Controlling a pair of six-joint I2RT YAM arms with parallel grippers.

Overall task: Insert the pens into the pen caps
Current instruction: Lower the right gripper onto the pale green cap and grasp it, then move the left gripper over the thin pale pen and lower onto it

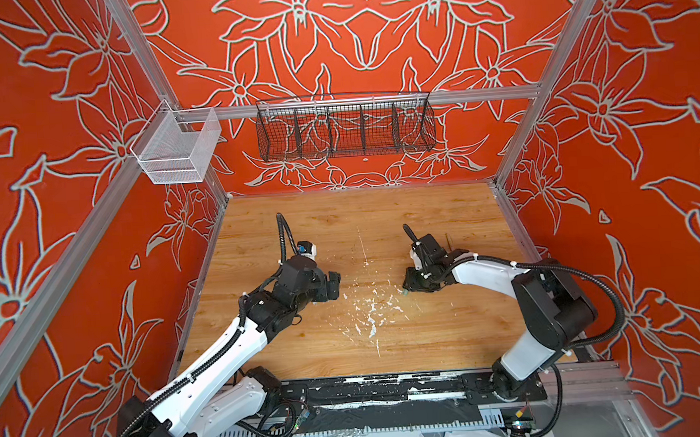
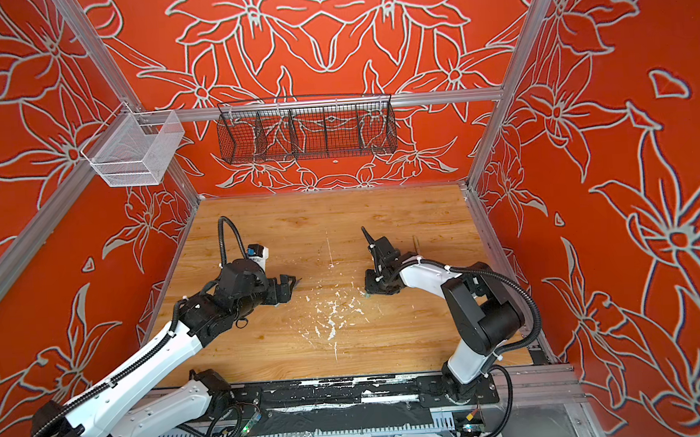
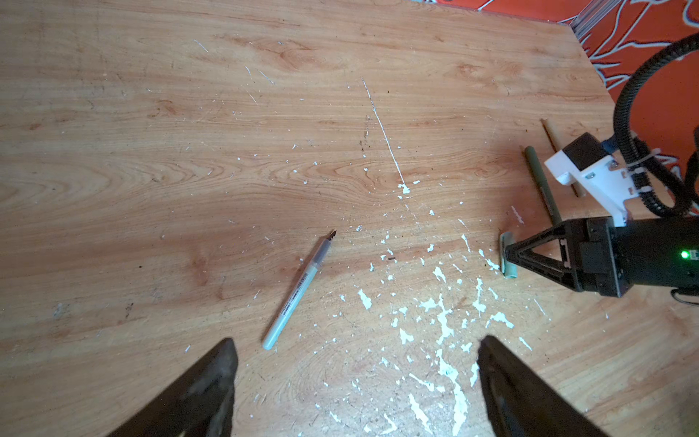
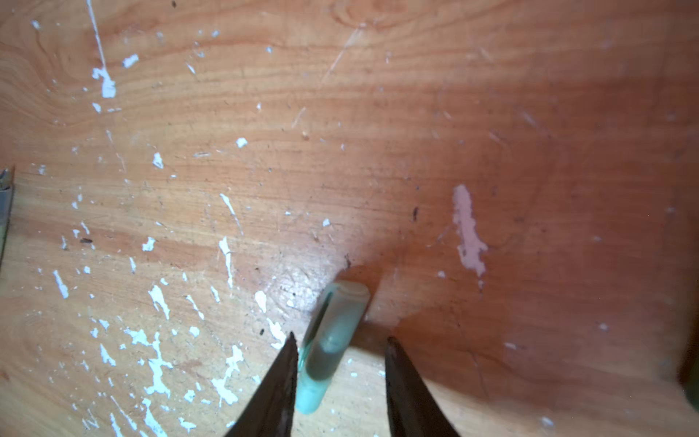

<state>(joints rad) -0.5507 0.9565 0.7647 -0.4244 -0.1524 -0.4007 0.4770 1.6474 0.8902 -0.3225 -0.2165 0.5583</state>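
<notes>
A pale green pen [image 3: 299, 291] lies flat on the wooden table [image 1: 381, 209], its dark tip pointing away from my left gripper [image 3: 355, 363]. That gripper is open wide and empty, with the pen's blunt end just ahead of one fingertip. A short pale green pen cap [image 4: 333, 340] lies on the table between the fingers of my right gripper [image 4: 341, 336]. The cap rests against one finger, with a gap to the other. The left wrist view shows the same cap [image 3: 510, 270] at the right gripper's [image 3: 508, 253] tips, with a dark green pen [image 3: 541, 181] and a tan pen [image 3: 550, 136] beside that arm.
White paint flecks [image 1: 370, 310] are scattered over the table's middle. A black wire basket [image 1: 344, 126] hangs on the back rail and a white mesh basket [image 1: 177, 149] on the left rail. Red patterned walls close three sides.
</notes>
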